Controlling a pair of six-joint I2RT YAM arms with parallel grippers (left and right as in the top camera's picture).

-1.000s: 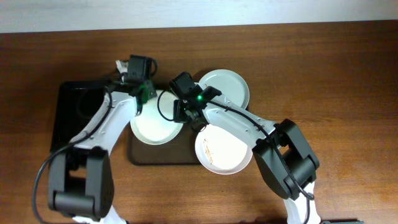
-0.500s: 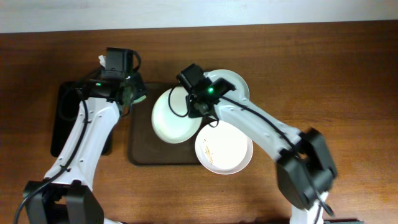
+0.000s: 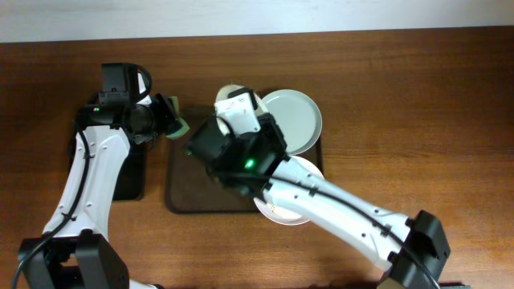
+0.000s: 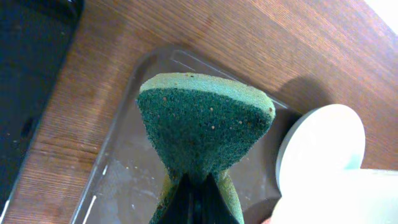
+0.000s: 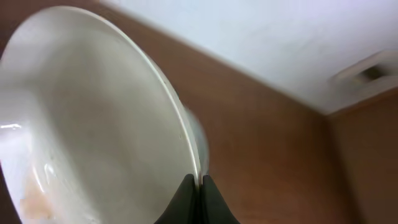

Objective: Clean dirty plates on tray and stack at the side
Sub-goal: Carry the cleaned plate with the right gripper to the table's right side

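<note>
Your right gripper [image 5: 199, 186] is pinched tight on the rim of a white plate [image 5: 93, 118], jaws closed right down on the thin edge, and it holds that plate up off the tray and tipped steeply on its side. In the right wrist view a faint brownish smear shows low on the plate's face, so judge this one not clean yet. Your left gripper [image 4: 199, 196] is clamped just as firmly on a green sponge [image 4: 202, 124], which bulges out above the fingers, scouring face forward. The sponge hangs over the left end of the dark brown tray [image 3: 189, 189], near the lifted plate but apart from it; no contact shows in any view. Further out, the pale blue-green plate [image 3: 295, 120] lies flat at the tray's far right corner, and a second white plate [image 3: 279, 213] sits at the near right, half hidden under your right arm, with its edge over the tray's rim. A smaller black tray [image 3: 132, 172] lies to the left, under your left arm. No plate rests on the bare table [image 5: 261, 143] beside the tray, so the stack is not begun. By the look of it you are on the first plate: bring sponge and plate together, wipe it, set it aside, then do the other two.
</note>
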